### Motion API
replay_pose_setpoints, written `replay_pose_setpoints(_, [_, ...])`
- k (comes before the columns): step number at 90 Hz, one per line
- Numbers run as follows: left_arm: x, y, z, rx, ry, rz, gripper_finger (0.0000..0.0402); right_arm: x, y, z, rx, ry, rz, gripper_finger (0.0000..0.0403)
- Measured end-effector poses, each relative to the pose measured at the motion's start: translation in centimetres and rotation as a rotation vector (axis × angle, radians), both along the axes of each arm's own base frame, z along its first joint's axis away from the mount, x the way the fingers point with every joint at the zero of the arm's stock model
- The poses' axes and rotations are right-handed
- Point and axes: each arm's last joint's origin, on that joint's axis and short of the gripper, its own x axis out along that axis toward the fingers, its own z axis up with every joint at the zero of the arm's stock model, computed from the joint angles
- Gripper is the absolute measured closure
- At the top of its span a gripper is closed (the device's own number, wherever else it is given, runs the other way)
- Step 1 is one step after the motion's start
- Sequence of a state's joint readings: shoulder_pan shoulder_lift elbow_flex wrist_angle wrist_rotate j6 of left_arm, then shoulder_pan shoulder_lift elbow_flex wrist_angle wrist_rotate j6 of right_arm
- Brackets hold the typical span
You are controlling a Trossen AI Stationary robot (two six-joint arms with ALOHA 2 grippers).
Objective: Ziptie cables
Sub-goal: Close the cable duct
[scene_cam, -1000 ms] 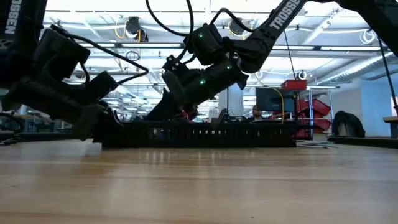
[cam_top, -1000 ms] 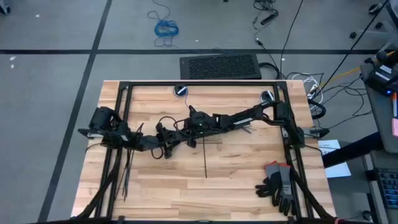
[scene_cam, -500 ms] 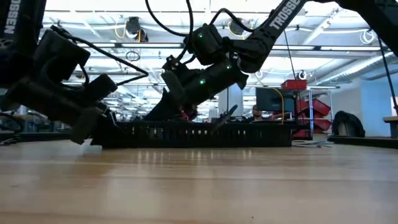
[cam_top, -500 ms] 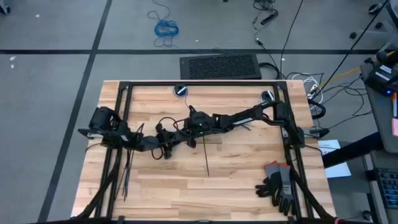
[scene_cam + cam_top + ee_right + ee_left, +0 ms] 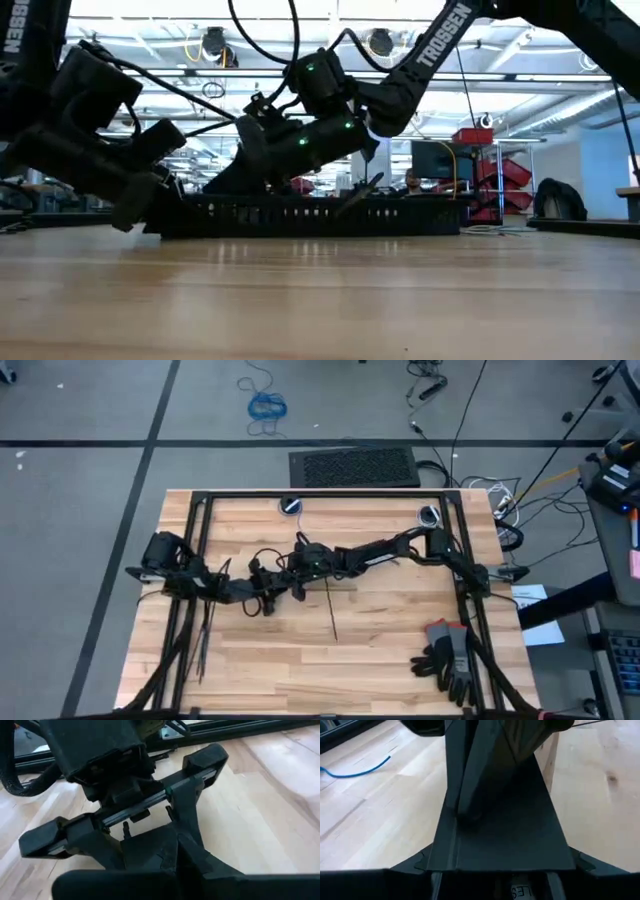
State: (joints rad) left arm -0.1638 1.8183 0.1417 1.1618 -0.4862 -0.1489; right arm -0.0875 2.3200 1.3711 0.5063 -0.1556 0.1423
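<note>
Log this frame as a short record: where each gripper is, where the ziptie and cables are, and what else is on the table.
left gripper: low over the table's middle, fingers closed
right gripper: close beside it, facing it
ziptie: thin dark strip sticking out above the wood, one end by the right gripper; grasp not visible
cables: one blue wire shows, lying on the wood; others lie on the floor
other: gloves near the right arm's base

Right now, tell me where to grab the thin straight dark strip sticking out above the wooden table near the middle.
Take the thin straight dark strip by its near half, coming straight down from above and closing across its width. It sticks out above the wooden table. Its far end reaches the right arm, probably leaving little room there.
</note>
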Motion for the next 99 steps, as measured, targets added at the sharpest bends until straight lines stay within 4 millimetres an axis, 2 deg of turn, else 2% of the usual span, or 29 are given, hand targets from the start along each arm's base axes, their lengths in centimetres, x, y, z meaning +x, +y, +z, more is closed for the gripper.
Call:
replay_pose_setpoints(21, [0.0, 0.0, 0.0, 0.046, 0.024, -0.020, 0.0101, 0.0, -0.1, -0.1, 0.006, 0.003, -0.003, 0.0403])
replay_pose_setpoints(31, [-0.5, 0.2, 0.0, 0.007, 0.011, 0.017, 0.0084, 0.0, -0.3, -0.1, 0.016, 0.003, -0.007, 0.0403])
replay_pose_setpoints(64, [-3.5, 0.2, 0.8, -0.062, -0.032, 0.053, 0.0080, -0.1, -1.5, -0.1, 0.038, 0.003, -0.001, 0.0403])
replay_pose_setpoints(92, [-3.8, 0.3, 0.6, -0.056, -0.026, 0.093, 0.0082, -0.1, -1.5, 0.0, 0.052, -0.015, 0.032, 0.0403])
replay_pose_setpoints(99, [-3.8, 0.3, 0.6, -0.050, -0.023, 0.100, 0.0089, 0.0, -1.1, 0.2, 0.051, -0.046, 0.084, 0.0403])
